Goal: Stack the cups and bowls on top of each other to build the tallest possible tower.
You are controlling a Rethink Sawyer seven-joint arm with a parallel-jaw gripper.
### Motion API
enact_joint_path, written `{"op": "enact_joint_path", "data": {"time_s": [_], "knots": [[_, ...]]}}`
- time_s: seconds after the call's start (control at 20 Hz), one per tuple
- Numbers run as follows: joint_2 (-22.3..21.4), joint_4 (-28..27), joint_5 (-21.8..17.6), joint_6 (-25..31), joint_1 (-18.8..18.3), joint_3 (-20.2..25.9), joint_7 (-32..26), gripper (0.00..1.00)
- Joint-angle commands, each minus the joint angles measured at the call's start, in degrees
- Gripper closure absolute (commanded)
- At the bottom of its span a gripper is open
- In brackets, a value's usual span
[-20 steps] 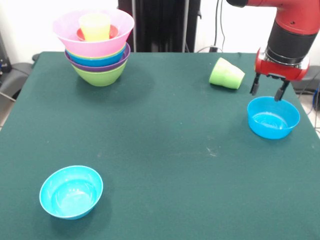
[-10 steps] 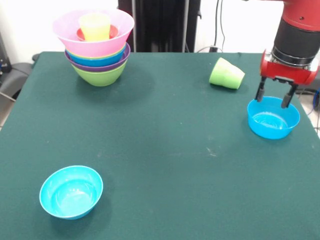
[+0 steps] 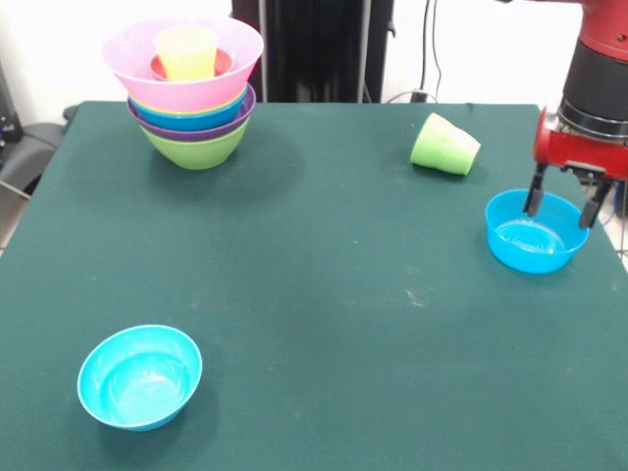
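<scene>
3 loose pieces lie on the dark green cloth-covered table (image 3: 324,294), apart from the tower (image 3: 186,88).

Item 1: glossy blue round plastic bowl (image 3: 535,235), upright, far to the right of the tower at the table's right edge. The red and black gripper (image 3: 564,208) hangs at it, jaws spread and empty; 1 finger sits over the bowl's inside, the other at or just outside its right rim. Judged step: seizing this bowl by its wall. To do it well, the jaws should straddle the rim squarely and go low enough for the wall to sit between them before they close, or the slick plastic may slip or tip.

Item 2: light green tapered plastic cup (image 3: 446,144), on its side, right of the tower and just up-left of the blue bowl. It is near, yet clear of the jaws.

Item 3: cyan round plastic bowl (image 3: 139,376), upright, well in front of the tower.

Tower: lime green base, purple, blue, green and pink rims above; a small red bowl (image 3: 159,67) and a yellow-orange plastic cup (image 3: 186,51) stand in its top.
</scene>
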Motion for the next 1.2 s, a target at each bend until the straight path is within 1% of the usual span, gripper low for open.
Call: {"op": "enact_joint_path", "data": {"time_s": [0.05, 0.2, 0.4, 0.75, 0.95, 1.2], "knots": [[3.57, -3.39, 1.79, 3.29, 1.17, 1.96, 10.85, 0.00], [3.93, -3.02, 2.45, 4.78, 1.83, 1.93, 11.03, 0.00], [4.12, -2.11, 3.53, 4.62, 3.40, 1.10, 12.34, 0.00], [4.52, -1.62, 5.36, 4.27, 4.01, 0.73, 12.20, 0.00], [6.01, -1.89, 6.77, 4.34, 4.89, 0.74, 13.08, 0.00], [7.44, -1.63, 7.81, 1.84, 5.46, 0.82, 13.04, 0.00]]}}
